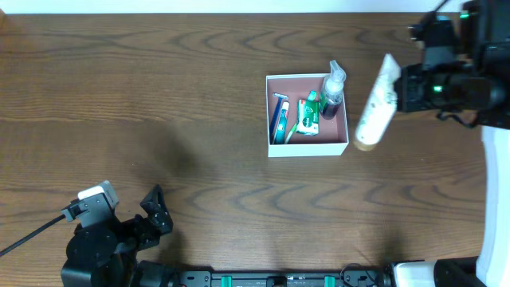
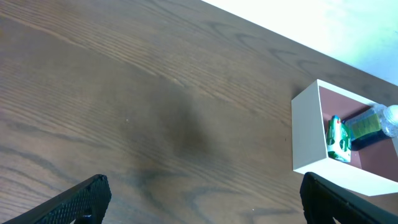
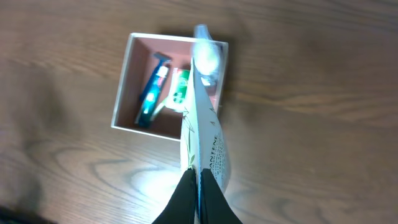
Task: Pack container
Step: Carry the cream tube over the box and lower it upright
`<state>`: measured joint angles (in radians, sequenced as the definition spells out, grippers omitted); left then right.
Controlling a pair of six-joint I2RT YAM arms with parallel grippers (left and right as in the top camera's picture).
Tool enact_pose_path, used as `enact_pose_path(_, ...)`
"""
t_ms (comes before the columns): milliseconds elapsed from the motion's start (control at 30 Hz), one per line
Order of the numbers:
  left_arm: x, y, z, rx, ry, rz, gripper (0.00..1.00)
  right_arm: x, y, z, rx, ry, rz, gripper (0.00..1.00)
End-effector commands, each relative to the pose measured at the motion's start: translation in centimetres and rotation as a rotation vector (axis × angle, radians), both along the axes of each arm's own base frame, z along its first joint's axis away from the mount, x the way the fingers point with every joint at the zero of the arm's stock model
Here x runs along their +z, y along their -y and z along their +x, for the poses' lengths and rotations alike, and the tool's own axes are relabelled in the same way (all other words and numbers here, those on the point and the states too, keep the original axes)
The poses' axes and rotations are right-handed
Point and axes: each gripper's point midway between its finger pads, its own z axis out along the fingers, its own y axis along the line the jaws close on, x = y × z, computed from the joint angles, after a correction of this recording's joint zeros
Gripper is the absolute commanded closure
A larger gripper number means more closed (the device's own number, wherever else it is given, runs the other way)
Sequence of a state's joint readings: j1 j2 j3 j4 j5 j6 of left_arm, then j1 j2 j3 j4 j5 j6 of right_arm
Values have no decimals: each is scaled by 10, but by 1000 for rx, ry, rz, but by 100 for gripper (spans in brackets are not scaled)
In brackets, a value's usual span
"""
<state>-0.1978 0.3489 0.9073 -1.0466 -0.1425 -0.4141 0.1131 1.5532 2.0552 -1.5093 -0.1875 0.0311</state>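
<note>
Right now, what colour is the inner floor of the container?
The container has a dusty pink-brown floor; the overhead view shows it best.

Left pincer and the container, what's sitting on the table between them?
Nothing: in overhead and left wrist views, only bare table runs from the left pincer to the container.

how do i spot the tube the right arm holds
Find the square white-walled, pink-floored container on the brown wooden table. Just right of it, the right gripper's jaws pinch a white squeeze tube with a tan cap, the only toiletry outside the box.
</note>
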Motion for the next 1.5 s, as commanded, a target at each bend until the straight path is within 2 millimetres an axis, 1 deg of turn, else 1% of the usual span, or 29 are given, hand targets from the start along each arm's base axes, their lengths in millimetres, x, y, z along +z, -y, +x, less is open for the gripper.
enact_pose_path(0,1,-3,0,12,5,16,2,-5,-21,4,30,1,34,99)
enact_pose_path(100,1,-3,0,12,5,16,2,-17,-31,11,50,0,33,99)
enact_pose_path(233,1,-3,0,12,5,16,2,-39,-43,19,79,-11,30,99)
enact_pose_path(367,1,-3,0,12,5,16,2,-59,-45,29,76,-9,2,99)
enact_pose_path(567,1,-3,0,12,5,16,2,-80,-55,42,137,36,-28,99)
enact_pose_path(833,1,-3,0,12,5,16,2,-103,-56,50,160,44,-49,99)
enact_pose_path(1067,1,-3,0,12,5,16,2,-118,-39,51,112,28,-135,99)
enact_pose_path(1233,1,-3,0,12,5,16,2,-127,-40,54,112,31,-132,99)
enact_pose_path(1467,1,-3,0,12,5,16,2,-151,-40,52,105,6,-128,99)
